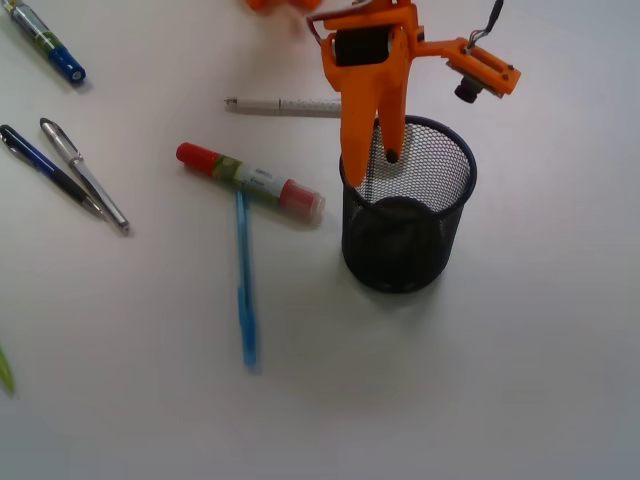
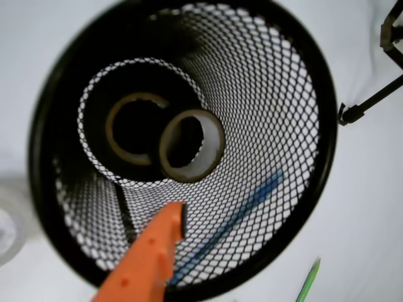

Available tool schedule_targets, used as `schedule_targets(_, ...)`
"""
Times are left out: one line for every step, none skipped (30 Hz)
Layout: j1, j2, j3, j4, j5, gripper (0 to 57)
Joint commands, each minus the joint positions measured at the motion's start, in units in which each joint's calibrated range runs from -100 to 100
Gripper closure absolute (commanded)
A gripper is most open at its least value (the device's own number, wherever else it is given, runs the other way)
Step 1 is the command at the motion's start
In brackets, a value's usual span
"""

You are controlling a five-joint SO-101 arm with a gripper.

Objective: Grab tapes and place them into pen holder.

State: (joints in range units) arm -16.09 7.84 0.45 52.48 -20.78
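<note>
**Gripper over the cup, two tape rolls down inside**

The orange gripper [image 1: 375, 155] hangs right over the pen holder [image 1: 408, 255], its two fingers [image 1: 354, 150] pointing down at the 11 o'clock part of the rim. One tip sits outside the mesh wall, the other dips just inside the mouth. The fingers stand a little apart at the tips, and there's nothing between them.

From the wrist view we're looking straight down the cup [image 2: 302, 94]. At the bottom lies a wide black roll [image 2: 94, 135] with a pale brownish core. A smaller dark roll [image 2: 192, 146] rests partly on top of it, toward 3 o'clock, tilted so its whitish inside shows. One orange fingertip [image 2: 165, 229] pokes in from 6 o'clock, well above both rolls. I can't make out a third, whitish roll from either view.

Out on the white table [image 1: 520, 380], a red-capped glue stick [image 1: 250, 181] lies at the cup's 9 o'clock. A blue pen [image 1: 244, 280] runs down from just under it, and that same pen shows through the mesh in the wrist view. A white pen [image 1: 282, 104] lies at 11 o'clock behind the gripper. Far off at 9 o'clock rest a dark blue pen [image 1: 45, 167] and a silver pen [image 1: 84, 175] side by side. A blue-ended marker [image 1: 48, 42] is up at the far 10 o'clock corner.
</note>
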Motion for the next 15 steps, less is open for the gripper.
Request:
schedule_targets(-0.02,3.25,-13.13,8.58,0.15,15.7)
schedule_targets(-0.02,4.70,-16.66,10.95,0.29,15.7)
schedule_targets(-0.09,7.84,-24.09,15.50,0.68,16.0)
schedule_targets(-0.17,9.37,-27.80,17.24,1.42,16.2)
schedule_targets(-0.24,10.73,-31.79,18.82,2.20,16.3)
schedule_targets(-0.24,11.67,-35.41,20.13,2.64,16.3)
schedule_targets(-0.24,12.35,-38.86,21.53,3.03,16.3)
schedule_targets(-0.09,12.69,-42.39,23.28,3.13,16.3)
schedule_targets(0.13,12.69,-45.83,25.64,3.17,16.3)
schedule_targets(0.35,12.60,-49.27,28.36,3.17,16.3)
schedule_targets(0.80,12.52,-52.44,31.51,2.98,16.3)
schedule_targets(1.55,12.52,-55.61,34.92,2.78,16.3)
schedule_targets(2.07,12.52,-58.51,38.59,2.44,16.3)
schedule_targets(2.75,12.52,-61.05,42.79,1.42,16.3)
schedule_targets(3.27,12.52,-62.86,47.08,-0.20,16.3)
